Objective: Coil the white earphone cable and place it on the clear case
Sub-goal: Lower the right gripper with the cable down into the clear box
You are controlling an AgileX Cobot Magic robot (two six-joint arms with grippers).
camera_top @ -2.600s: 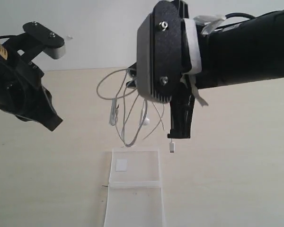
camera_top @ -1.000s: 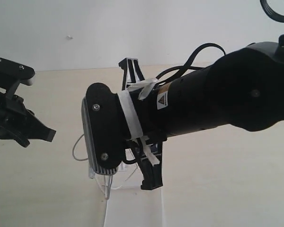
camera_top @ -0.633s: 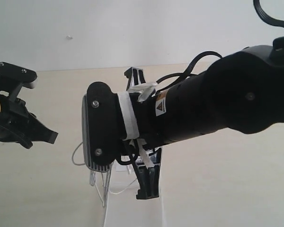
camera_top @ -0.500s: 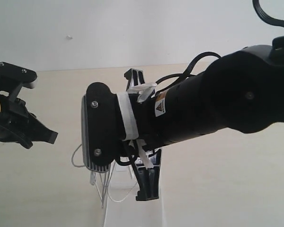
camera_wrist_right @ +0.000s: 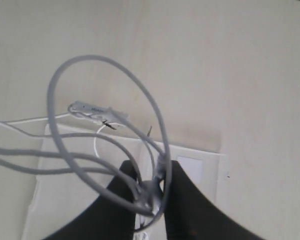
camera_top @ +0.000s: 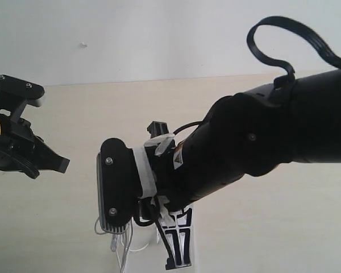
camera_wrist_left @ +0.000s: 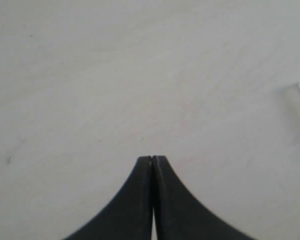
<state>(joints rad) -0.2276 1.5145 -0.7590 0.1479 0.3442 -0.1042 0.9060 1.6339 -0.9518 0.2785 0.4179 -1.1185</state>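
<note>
The white earphone cable (camera_wrist_right: 97,57) is gathered in loose loops and gripped in the clenched right end effector (camera_wrist_right: 152,192), directly above the clear case (camera_wrist_right: 65,210) on the table (camera_wrist_left: 140,75). The left end effector (camera_wrist_left: 152,160) is closed on nothing and is held well apart over bare table. The placing step is judged to be in hand. Next, the bundle must be lowered onto the case and released, with the loops overhanging the edge drawn inward.
</note>
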